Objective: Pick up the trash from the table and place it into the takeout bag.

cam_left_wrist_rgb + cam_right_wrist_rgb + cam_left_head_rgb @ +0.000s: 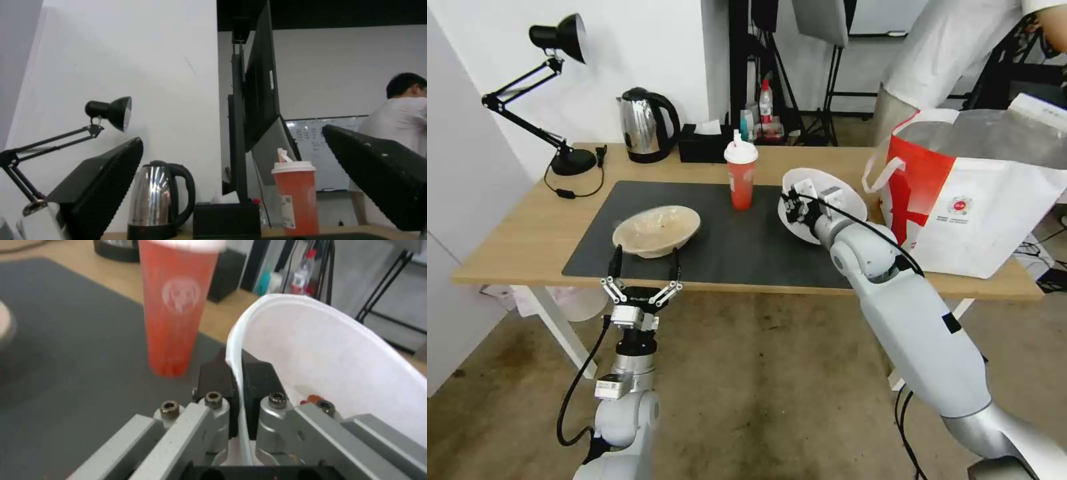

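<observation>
Nearest the robot, the left end effector [644, 272] hangs just off the front edge of the worktop [520, 233], below the beige bowl [657, 230]. Its fingers [616, 261] are spread wide, released, with nothing between them. In the left wrist view the two dark pads [104, 180] stand far apart, framing the kettle [158, 198] and the cup [296, 196] beyond.

The beige bowl sits on the front left part of the dark mat [727, 247], upright and apart from the other things.

To its right, the right end effector [792, 203] is clenched on the rim of the white bowl [844, 193]. The bowl is tipped on edge over the right end of the mat, its open side facing towards the robot. The right wrist view shows the thin white rim [236, 350] pinched between the two black pads [216, 373], with red scraps [311, 398] in the bowl [338, 363] near the grip.

The cup [740, 175], red with a white lid, stands upright on the mat just left of the white bowl, not touching it.

Right of the bowl, the bag [980, 213] stands open on the right end of the worktop, red panel towards the bowl, a white loop handle [880, 175] hanging near it.

Along the back edge stand the kettle [646, 125], a black tissue box [704, 143] and, at far left, a black desk lamp [554, 80].
</observation>
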Robot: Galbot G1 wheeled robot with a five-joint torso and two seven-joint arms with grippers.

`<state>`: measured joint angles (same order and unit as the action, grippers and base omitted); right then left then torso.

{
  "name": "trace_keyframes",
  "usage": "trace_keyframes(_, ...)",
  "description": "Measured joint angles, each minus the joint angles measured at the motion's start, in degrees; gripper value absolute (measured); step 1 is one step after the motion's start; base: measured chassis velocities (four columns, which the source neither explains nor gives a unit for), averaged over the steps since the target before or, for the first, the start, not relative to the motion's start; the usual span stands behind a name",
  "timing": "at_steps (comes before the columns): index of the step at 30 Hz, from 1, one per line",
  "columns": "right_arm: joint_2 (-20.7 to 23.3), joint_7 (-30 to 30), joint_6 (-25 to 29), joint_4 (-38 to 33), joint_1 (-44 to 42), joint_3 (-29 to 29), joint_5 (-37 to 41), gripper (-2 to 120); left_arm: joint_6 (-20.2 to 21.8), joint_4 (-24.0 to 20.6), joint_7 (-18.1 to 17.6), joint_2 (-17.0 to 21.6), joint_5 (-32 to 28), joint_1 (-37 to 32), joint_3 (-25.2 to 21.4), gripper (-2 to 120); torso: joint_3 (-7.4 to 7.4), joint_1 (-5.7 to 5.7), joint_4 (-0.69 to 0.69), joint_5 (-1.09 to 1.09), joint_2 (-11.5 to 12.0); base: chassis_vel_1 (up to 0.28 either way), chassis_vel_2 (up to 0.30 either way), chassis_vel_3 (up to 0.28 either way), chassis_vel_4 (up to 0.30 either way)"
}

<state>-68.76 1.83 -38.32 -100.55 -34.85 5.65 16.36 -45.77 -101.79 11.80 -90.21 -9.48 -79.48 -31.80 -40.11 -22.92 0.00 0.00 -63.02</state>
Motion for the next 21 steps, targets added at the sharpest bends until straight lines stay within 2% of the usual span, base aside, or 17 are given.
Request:
trace_keyframes(10,1.65,1.26,-0.17,-3.23,2.3,-0.6,-0.52,0,0.02,0.11,0.02,-0.21,0.06,0.14,0.14,100,0.0,0.0,0.0,0.0,0.0,0.0,0.0,0.0,0.0)
trace_keyframes(21,5.31,4.34,-0.5,-4.76,7.93,-2.95,-0.73,0,0.02,0.84,0.07,-0.91,0.13,0.46,0.24,100,0.0,0.0,0.0,0.0,0.0,0.0,0.0,0.0,0.0)
